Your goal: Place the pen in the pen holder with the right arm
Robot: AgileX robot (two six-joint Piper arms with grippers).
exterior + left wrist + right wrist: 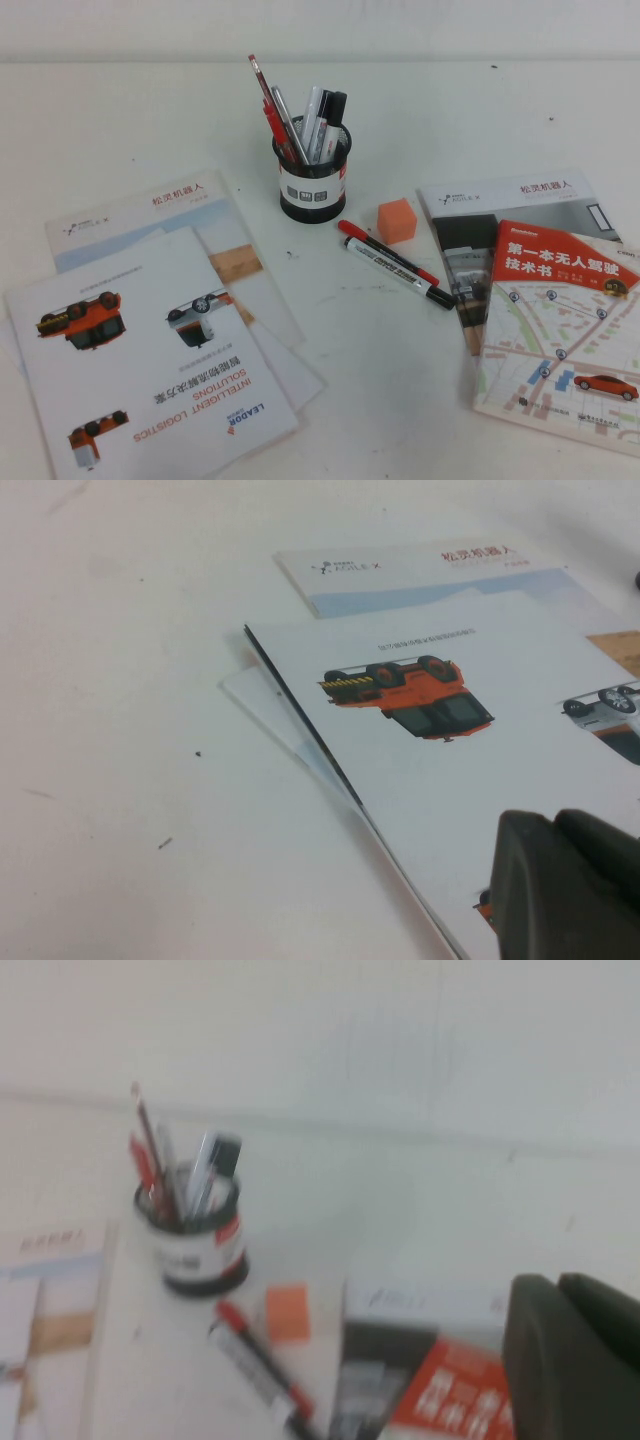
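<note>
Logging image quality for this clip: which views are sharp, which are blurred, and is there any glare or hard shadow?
High view: sharp, evenly lit; the pen holder casts only a faint shadow, no glare. Left wrist view: brochure print readable, the left end effector a dark soft mass at the corner. Right wrist view: blurred throughout; right end effector indistinct.

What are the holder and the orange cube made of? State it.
Holder: black wire mesh, probably metal, see-through lattice wall with a white label. Orange cube: matte, soft-edged, likely foam or rubber. Left gripper is outside the high view, right gripper too.
</note>
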